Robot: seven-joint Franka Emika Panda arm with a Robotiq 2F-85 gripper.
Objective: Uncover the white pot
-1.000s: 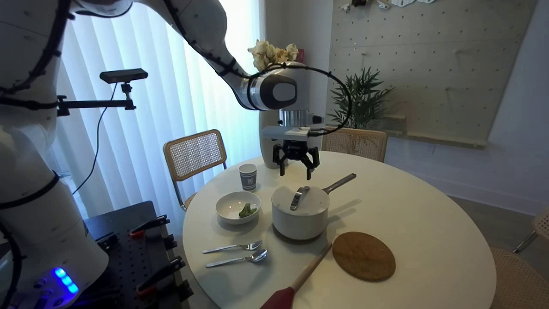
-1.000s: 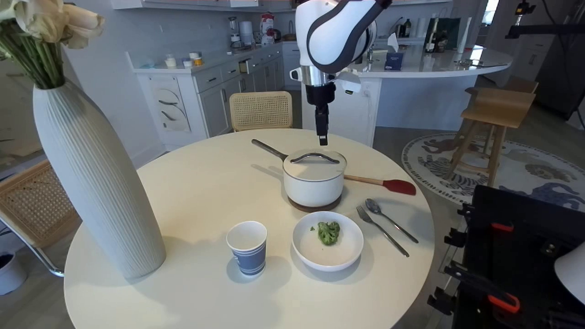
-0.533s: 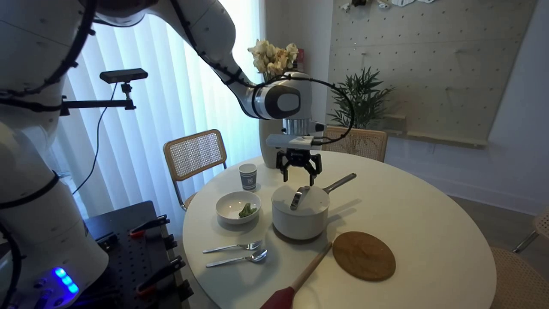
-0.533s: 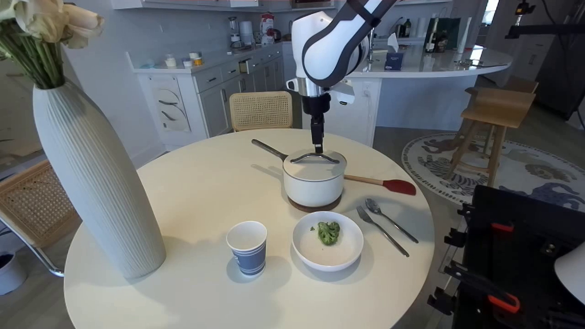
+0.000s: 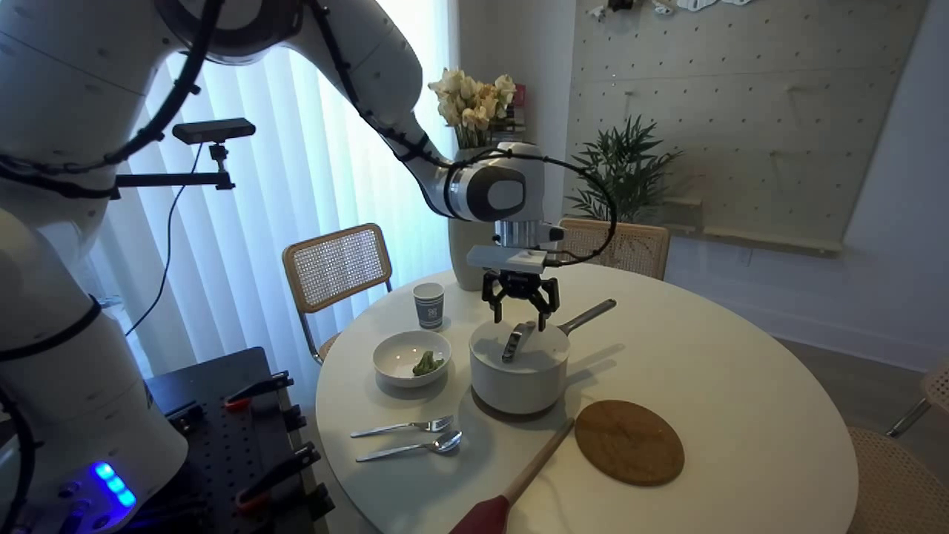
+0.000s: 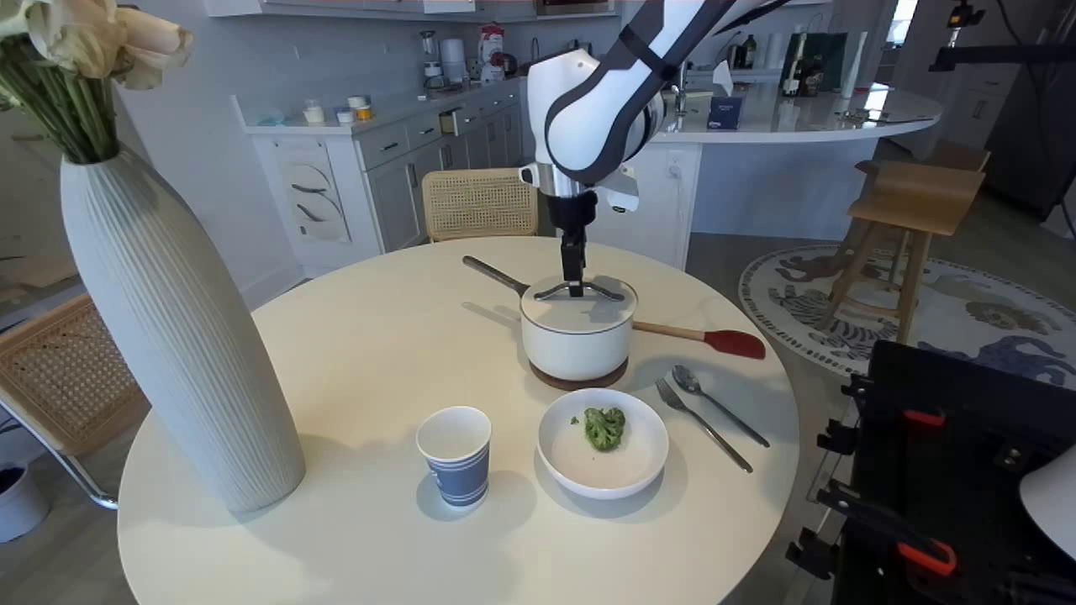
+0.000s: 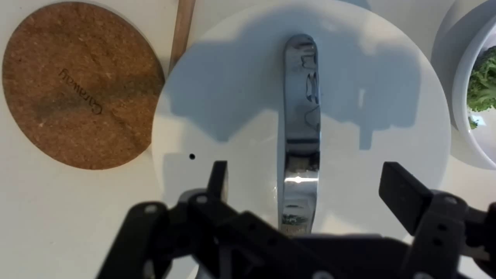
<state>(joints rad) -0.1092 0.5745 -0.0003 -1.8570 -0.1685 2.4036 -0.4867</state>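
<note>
1. Two fingers [image 7: 405, 195] spread wide, the tool [image 5: 520, 322] straddling the lid handle [image 7: 301, 124], gaps either side!
2. Lid [image 6: 580, 317] on; in an exterior view, the white pot [image 5: 517, 382] sits near the middle of the table [image 5: 704, 371].

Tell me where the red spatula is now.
In an exterior view, the red spatula lies right of the white pot, beyond the spoon, its wooden handle running behind the pot.

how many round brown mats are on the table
2: one brown mat is under the white pot, mostly hidden, with only part of its rim showing; the second mat is beside the pot, near the spatula.
</note>
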